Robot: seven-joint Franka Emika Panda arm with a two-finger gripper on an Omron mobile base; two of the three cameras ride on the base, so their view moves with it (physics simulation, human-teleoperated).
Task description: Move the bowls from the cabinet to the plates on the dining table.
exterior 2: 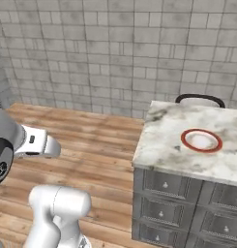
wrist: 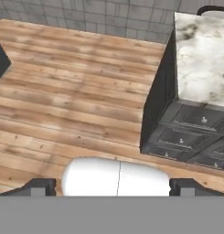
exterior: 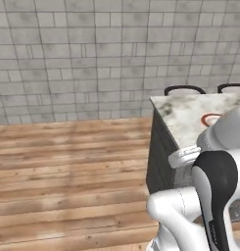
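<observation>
Veined marble dining table (exterior 2: 168,140), glossy red-rimmed plate (exterior 2: 201,140), wood-plank floor (exterior: 67,171).

A white, grey-veined marble tabletop (exterior 2: 168,140) is seen at the right of both base views, carried on grey drawer fronts (exterior 2: 178,203) with small knobs. One red-rimmed plate (exterior 2: 201,140) is laid flat on it, well back from the near edge and toward the right side. The whole unit is set on a wooden plank floor (exterior: 67,171) before a grey tiled wall.

Wooden plank floor (exterior: 67,166) below grey tiled wall (exterior: 92,54); two dark-rimmed chair backs (exterior: 184,90) behind marble top.
</observation>
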